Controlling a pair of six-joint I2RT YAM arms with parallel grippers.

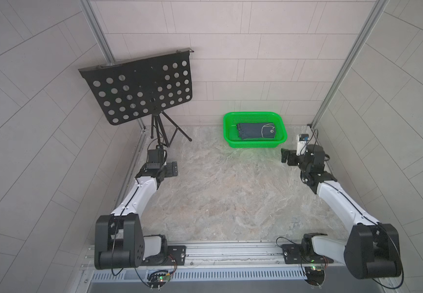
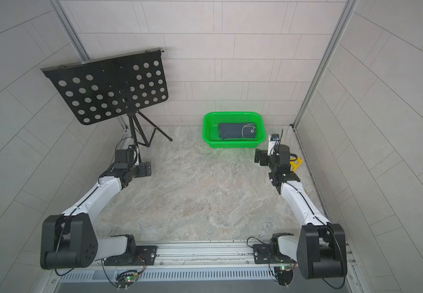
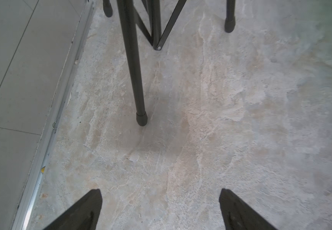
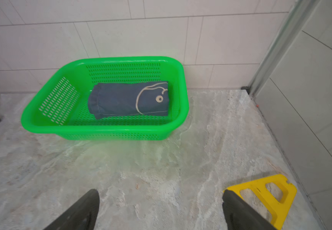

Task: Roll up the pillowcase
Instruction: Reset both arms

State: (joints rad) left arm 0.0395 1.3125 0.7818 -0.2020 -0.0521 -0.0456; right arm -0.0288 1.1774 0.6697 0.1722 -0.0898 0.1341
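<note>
In both top views the pillowcase sits rolled in the green basket at the far edge of the bench, so we'd call it done. Left wrist: left gripper spread, empty, near a stand leg. Right wrist: right gripper spread too, just facing the basket.

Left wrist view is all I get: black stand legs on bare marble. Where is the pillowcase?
Observer: The pillowcase lies rolled up inside the green basket.
Operator: Is the right claw on it?
Observer: No. The right claw is open and empty, short of the basket.
Operator: Anything else near that claw?
Observer: A yellow plastic piece lies on the tabletop beside it.
</note>
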